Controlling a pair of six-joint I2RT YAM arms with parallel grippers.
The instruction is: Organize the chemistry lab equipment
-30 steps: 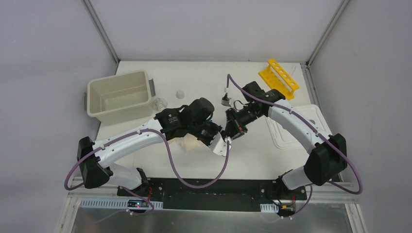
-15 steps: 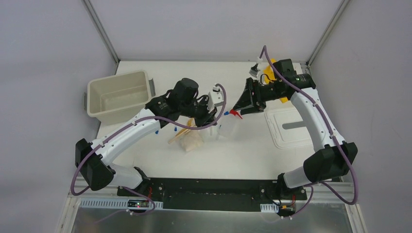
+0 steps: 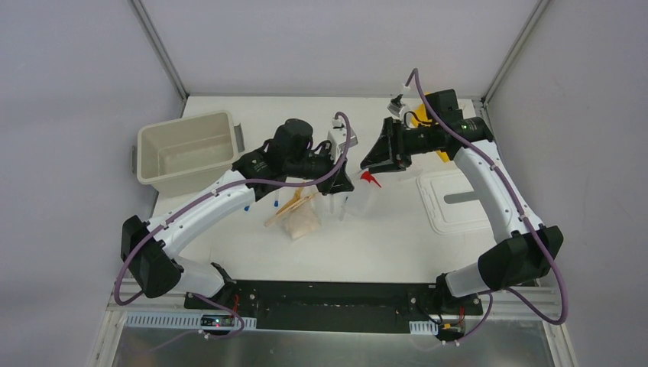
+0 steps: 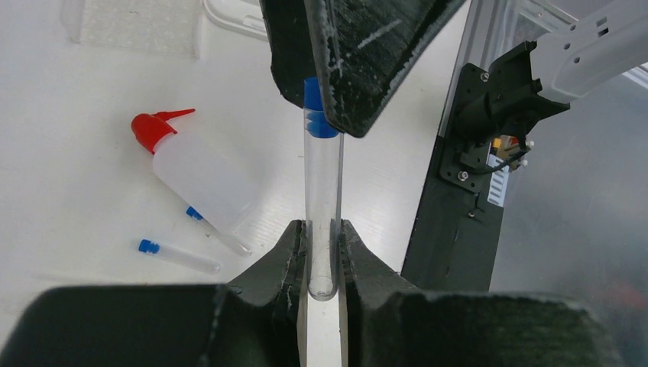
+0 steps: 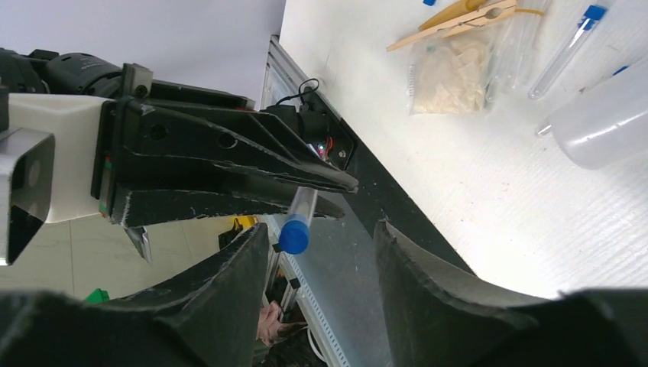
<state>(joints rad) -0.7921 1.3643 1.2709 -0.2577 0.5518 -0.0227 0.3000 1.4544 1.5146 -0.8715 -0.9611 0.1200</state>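
My left gripper (image 4: pixel 322 229) is shut on the lower end of a clear blue-capped tube (image 4: pixel 322 183), held off the table. My right gripper (image 5: pixel 321 229) is open, and the tube's blue cap (image 5: pixel 294 234) sits between its fingers, close to one of them. In the top view the two grippers, left (image 3: pixel 345 182) and right (image 3: pixel 372 162), meet nose to nose above the squeeze bottle with red nozzle (image 3: pixel 359 199). Two more tubes (image 4: pixel 179 258) lie beside the bottle (image 4: pixel 202 176). Wooden sticks (image 3: pixel 290 205) and the beige packet (image 3: pixel 300 222) lie left of it. The yellow rack (image 3: pixel 422 116) is mostly hidden behind the right arm.
The cream bin (image 3: pixel 186 153) stands at the back left. Its white lid (image 3: pixel 462 200) lies flat at the right, under the right arm. Loose blue-capped tubes (image 3: pixel 273 203) lie near the left forearm. The table's black front edge (image 4: pixel 451 229) runs below the held tube.
Both grippers have left the front middle of the table and now face each other farther back. The right jaws have opened, then narrowed a little around the tube's cap.
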